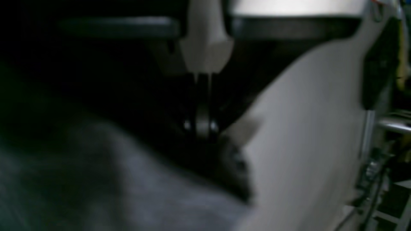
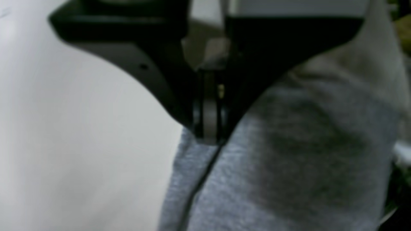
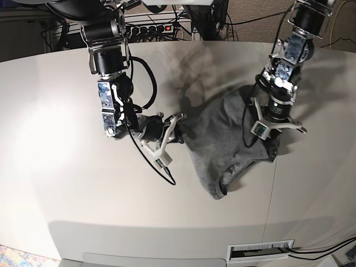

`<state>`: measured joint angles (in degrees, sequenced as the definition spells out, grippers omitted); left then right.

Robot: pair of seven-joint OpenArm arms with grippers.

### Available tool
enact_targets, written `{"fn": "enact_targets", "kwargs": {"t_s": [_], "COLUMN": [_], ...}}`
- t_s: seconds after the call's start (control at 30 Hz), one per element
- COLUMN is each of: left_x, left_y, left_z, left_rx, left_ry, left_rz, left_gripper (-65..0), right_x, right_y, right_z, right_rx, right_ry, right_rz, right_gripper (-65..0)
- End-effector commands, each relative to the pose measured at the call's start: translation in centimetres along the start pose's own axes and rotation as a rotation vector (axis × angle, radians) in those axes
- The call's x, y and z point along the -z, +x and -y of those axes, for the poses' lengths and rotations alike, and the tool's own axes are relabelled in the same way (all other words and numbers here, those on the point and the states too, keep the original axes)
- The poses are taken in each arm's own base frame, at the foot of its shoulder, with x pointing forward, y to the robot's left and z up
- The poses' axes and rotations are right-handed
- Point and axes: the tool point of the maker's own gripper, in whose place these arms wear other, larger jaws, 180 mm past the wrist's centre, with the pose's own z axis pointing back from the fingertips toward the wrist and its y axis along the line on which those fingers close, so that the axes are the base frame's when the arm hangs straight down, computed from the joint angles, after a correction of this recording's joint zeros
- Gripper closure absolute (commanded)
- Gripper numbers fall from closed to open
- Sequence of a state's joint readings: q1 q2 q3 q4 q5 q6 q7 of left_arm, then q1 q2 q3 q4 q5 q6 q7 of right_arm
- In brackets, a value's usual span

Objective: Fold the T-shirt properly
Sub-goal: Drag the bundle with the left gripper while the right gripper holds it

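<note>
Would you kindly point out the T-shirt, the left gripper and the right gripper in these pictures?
T-shirt point(image 3: 222, 130): base view, middle of the grey cloth.
left gripper point(image 3: 271, 142): base view, fingertips shut on the shirt's right edge.
right gripper point(image 3: 181, 132): base view, fingertips shut on the shirt's left edge.

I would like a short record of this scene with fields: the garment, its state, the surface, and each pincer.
garment: plain heather-grey cotton T-shirt
state: crumpled, stretched between the two arms, neck opening towards the near edge
surface: pale smooth table
left pincer: shut on the T-shirt, pointing down
right pincer: shut on the T-shirt edge, lying low over the table
fold: not yet done
</note>
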<state>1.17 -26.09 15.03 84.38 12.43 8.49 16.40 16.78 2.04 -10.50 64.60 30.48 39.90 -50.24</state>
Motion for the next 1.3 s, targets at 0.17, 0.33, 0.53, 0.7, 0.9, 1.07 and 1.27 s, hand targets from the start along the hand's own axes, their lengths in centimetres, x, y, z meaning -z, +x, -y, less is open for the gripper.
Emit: {"fn": "enact_targets", "kwargs": {"t_s": [0.17, 0.33, 0.53, 0.7, 0.9, 1.07, 1.27], "left_x": [2.2, 3.9, 3.5, 2.0, -0.3, -1.1, 0.3], "left_y": [4.3, 4.8, 3.5, 3.8, 8.3, 11.5, 13.8], "left_z": [-4.6, -6.5, -9.3, -12.1, -11.3, -7.1, -1.3], "left_rx": [-0.065, -0.043, 0.111, 0.175, -0.041, -0.237, -0.406], "left_ry": [0.068, 0.085, 0.161, 0.231, 0.128, -0.08, -0.226], "left_rz": [0.125, 0.105, 0.021, -0.046, 0.038, 0.123, 0.195], "left_gripper": [0.0, 0.0, 0.0, 0.0, 0.0, 0.0, 0.0], "right_x": [0.2, 0.8, 0.6, 0.5, 0.3, -0.3, -0.4], "right_y": [-1.6, -3.0, -2.5, -1.6, -0.1, 0.0, -1.4], "right_z": [-2.2, -3.4, -2.8, -1.7, -0.2, 0.8, 0.1], "right_rx": [0.079, 0.11, 0.1, 0.053, -0.026, -0.042, 0.012], "right_ry": [0.095, 0.119, 0.104, 0.052, -0.015, -0.041, 0.002], "right_rz": [-0.035, -0.048, -0.035, -0.007, -0.007, -0.016, -0.034], "right_gripper": [0.0, 0.0, 0.0, 0.0, 0.0, 0.0, 0.0]}}
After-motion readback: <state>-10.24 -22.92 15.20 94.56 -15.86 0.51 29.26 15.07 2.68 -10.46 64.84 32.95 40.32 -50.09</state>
